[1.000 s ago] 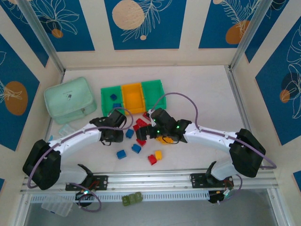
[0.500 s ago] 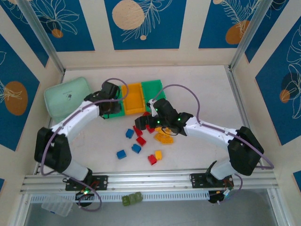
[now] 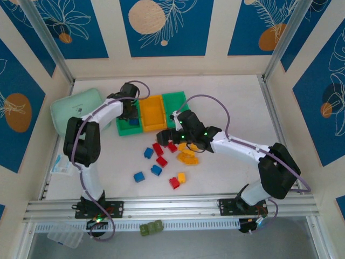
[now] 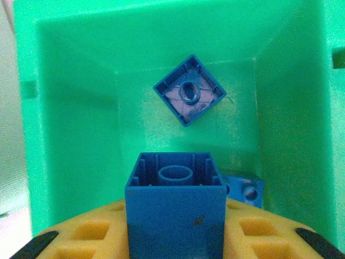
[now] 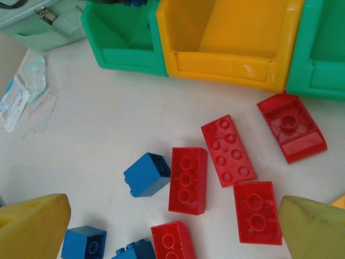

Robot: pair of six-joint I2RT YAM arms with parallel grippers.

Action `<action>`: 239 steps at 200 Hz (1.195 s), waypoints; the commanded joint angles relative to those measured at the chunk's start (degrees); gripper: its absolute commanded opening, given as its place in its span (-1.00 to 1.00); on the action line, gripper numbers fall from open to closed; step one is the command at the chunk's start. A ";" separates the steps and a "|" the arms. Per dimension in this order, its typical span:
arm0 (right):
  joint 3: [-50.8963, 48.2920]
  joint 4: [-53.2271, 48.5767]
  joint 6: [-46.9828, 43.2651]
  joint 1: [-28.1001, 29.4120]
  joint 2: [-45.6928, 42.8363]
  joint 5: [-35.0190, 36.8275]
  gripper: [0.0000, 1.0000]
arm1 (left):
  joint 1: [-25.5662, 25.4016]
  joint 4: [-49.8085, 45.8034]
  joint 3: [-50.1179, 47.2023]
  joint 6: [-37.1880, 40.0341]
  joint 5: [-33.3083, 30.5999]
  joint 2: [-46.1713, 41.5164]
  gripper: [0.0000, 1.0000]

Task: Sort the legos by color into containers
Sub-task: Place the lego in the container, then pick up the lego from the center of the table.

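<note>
Top camera overlooks the whole table (image 3: 232,102); both close wrist cameras share the left green bin (image 4: 75,108).

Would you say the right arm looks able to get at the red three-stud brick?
Probably yes: the right claw hangs open over the red three-stud brick, nothing lies on it, though the blue brick close beside may crowd a finger.

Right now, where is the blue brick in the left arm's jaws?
In the left wrist view, the blue brick sits between the left arm's jaws, over the left green bin, above two blue bricks lying inside.
</note>
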 commanded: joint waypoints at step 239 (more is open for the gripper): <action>-5.87 -5.78 1.31 1.02 -4.75 -1.64 0.98 | -15.02 -0.37 -27.28 -9.58 17.00 -32.72 0.15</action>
